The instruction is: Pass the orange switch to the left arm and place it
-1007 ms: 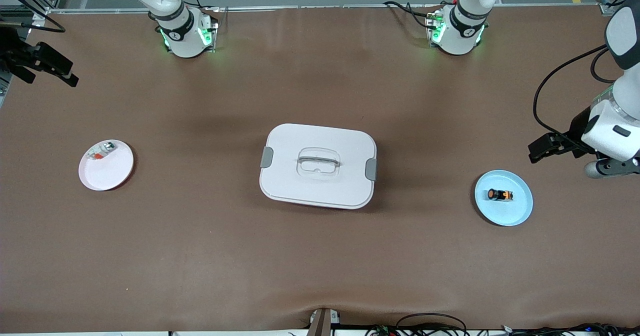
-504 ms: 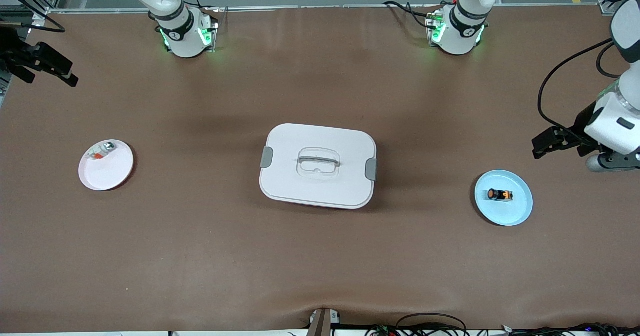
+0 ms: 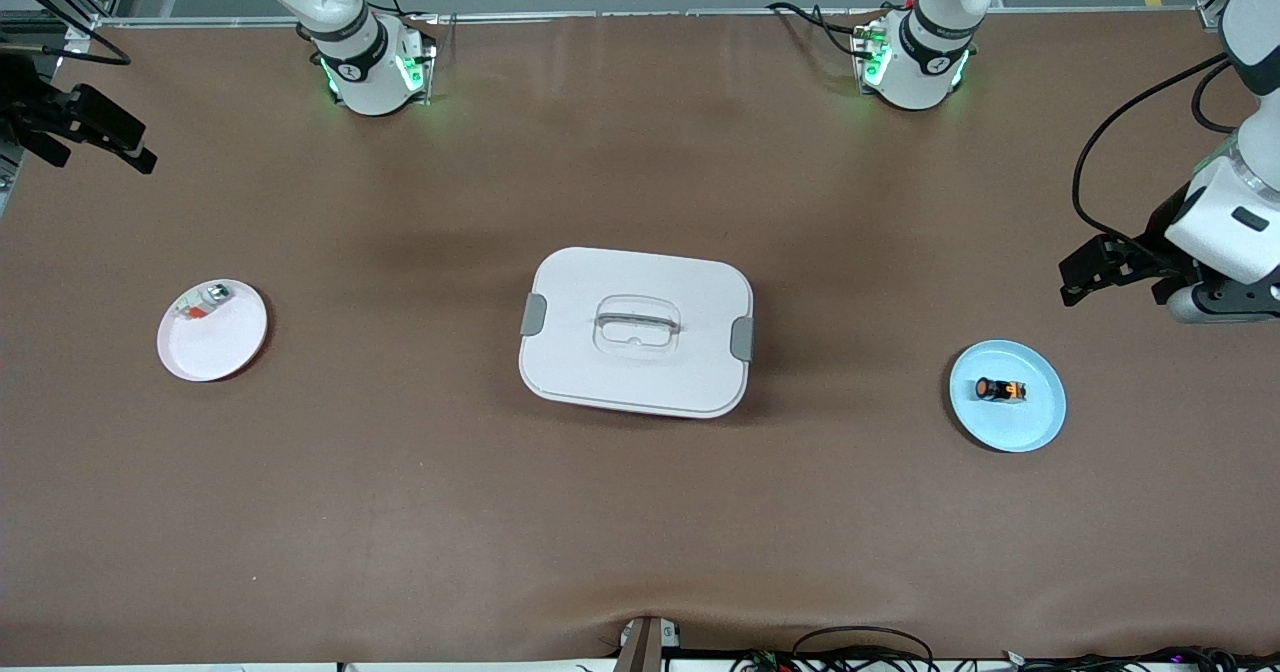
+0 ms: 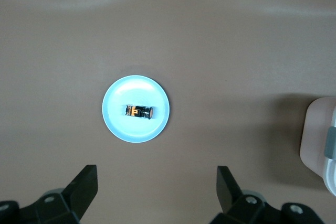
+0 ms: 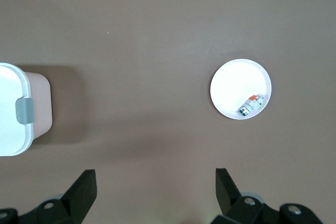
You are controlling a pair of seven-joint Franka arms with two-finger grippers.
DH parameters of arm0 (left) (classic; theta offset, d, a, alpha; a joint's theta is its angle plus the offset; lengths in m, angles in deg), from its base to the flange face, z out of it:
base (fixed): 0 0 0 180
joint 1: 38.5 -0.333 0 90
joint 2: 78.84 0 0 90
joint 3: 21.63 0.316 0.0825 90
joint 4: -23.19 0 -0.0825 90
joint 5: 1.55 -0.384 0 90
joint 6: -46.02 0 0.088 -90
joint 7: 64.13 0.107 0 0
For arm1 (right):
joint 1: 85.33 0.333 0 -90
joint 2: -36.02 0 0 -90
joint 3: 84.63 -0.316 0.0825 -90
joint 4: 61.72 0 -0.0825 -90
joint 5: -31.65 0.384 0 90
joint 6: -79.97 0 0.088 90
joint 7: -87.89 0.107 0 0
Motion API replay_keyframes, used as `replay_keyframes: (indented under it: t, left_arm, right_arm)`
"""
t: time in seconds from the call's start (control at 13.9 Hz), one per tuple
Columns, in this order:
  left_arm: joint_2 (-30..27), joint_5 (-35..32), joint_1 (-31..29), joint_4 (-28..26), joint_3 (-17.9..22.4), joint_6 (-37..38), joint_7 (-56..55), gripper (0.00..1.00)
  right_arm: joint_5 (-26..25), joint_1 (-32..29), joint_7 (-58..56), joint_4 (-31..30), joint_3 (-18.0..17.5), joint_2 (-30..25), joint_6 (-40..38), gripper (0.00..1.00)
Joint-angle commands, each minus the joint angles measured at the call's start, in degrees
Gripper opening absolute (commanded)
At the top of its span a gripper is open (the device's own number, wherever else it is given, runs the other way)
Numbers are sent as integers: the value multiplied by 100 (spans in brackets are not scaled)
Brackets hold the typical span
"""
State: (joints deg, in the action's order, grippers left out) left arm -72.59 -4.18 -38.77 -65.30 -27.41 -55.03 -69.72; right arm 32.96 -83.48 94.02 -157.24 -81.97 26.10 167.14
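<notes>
The orange switch (image 3: 1000, 390) (image 4: 139, 112) lies on its side on a light blue plate (image 3: 1030, 422) (image 4: 118, 124) toward the left arm's end of the table. My left gripper (image 3: 1082, 280) (image 4: 156, 170) hangs open and empty over bare table beside that plate. The white box (image 3: 636, 332) (image 4: 317, 140) (image 5: 10, 108) stands at the table's middle, lid on. My right gripper (image 3: 135, 144) (image 5: 155, 172) waits open and empty over the table's edge at the right arm's end.
A white plate (image 3: 215, 347) (image 5: 231, 85) holding a small silvery-white part (image 3: 202, 302) (image 5: 251, 103) sits toward the right arm's end. Two other arms' bases stand along the table's edge farthest from the front camera. Cables trail beside the left arm.
The left arm's wrist and gripper have shifted slightly over the table by the blue plate. The right arm, the switch and the box have not moved.
</notes>
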Motion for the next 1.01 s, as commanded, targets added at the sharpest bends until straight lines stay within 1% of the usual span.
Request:
replay_keyframes:
  t: [0.0, 0.5, 0.94]
  left_arm:
    - [-106, 105, -79, -82, -11, -55, 129, 100]
    - [-71, 201, -105, 165, 24, -3, 173, 100]
    - [-71, 202, -105, 147, 24, 6, 146, 100]
  right_arm:
    - [-26, -53, 37, 77, -46, 16, -16, 100]
    - [-26, -53, 37, 86, -46, 25, 28, 100]
    - [-17, -45, 46, 77, -46, 16, -33, 100]
